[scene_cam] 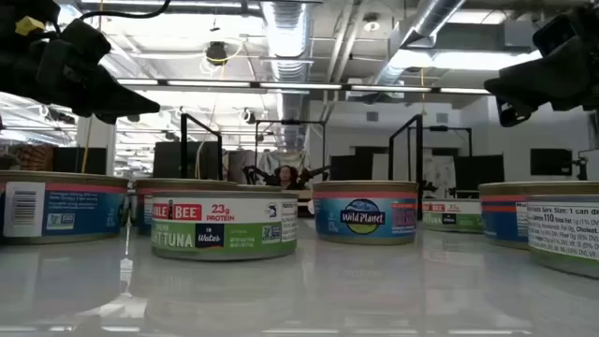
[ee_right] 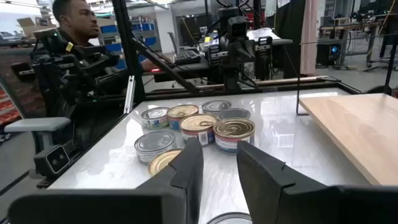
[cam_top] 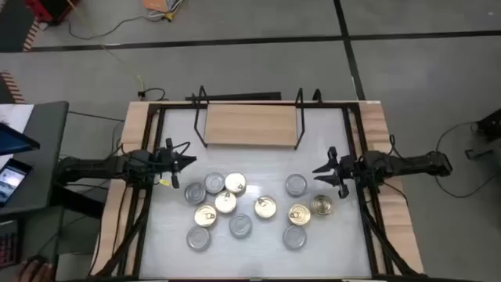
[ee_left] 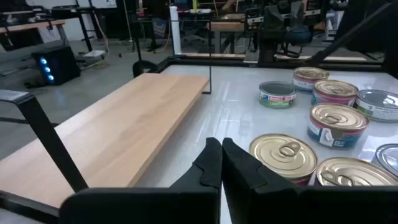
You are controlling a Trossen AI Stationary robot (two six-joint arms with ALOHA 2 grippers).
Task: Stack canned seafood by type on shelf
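Several flat round tins of canned seafood, gold-topped and silver-topped, stand loose on the white tabletop, each on its base. Behind them the light-wood shelf stands bare, with black wire frames at both ends. My left gripper hovers shut above the table, left of the tins and near a silver-topped one. In its wrist view the shut fingers point past a gold-topped tin. My right gripper hovers open beside a silver-topped tin, with nothing between its fingers.
Black frame rails run along the table's left and right sides. A person sits beyond the table's left side. A grey side stand with a phone is at the far left. Bare tabletop lies between the tins and the shelf.
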